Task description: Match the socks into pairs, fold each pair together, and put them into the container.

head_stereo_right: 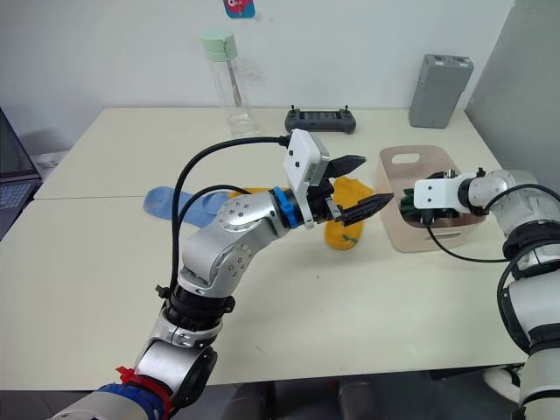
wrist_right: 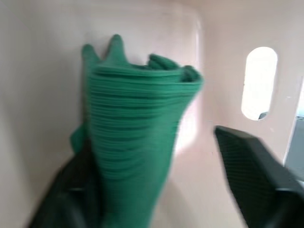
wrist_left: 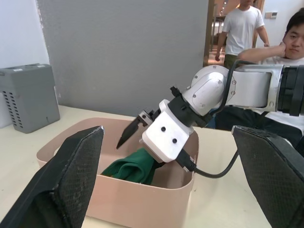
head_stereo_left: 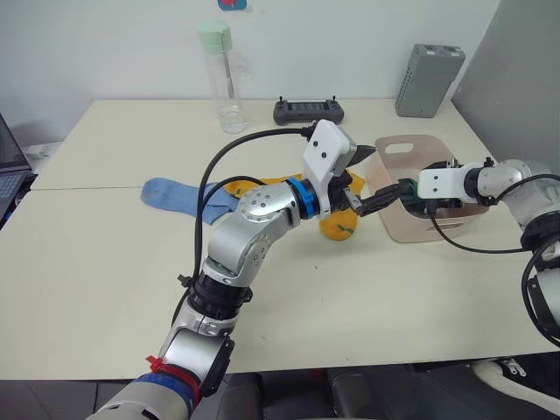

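Note:
A folded dark green pair of socks (wrist_right: 133, 142) lies inside the pale pink container (head_stereo_left: 411, 232) at the right of the table. My right gripper (wrist_left: 132, 129) reaches into the container with its fingers open; the green pair leans against one finger. My left gripper (head_stereo_right: 357, 185) hovers open with nothing between its fingers, just left of the container and above the mustard-yellow socks (head_stereo_left: 337, 226). A light blue sock (head_stereo_left: 175, 194) lies flat further left, partly hidden behind my left arm.
At the back of the table stand a clear bottle (head_stereo_left: 223, 79) with a green cap, a black controller (head_stereo_left: 308, 111) and a grey upright box (head_stereo_left: 427, 80). A laptop (head_stereo_left: 9, 166) sits at the far left edge. Two people (wrist_left: 242, 28) are beyond the table.

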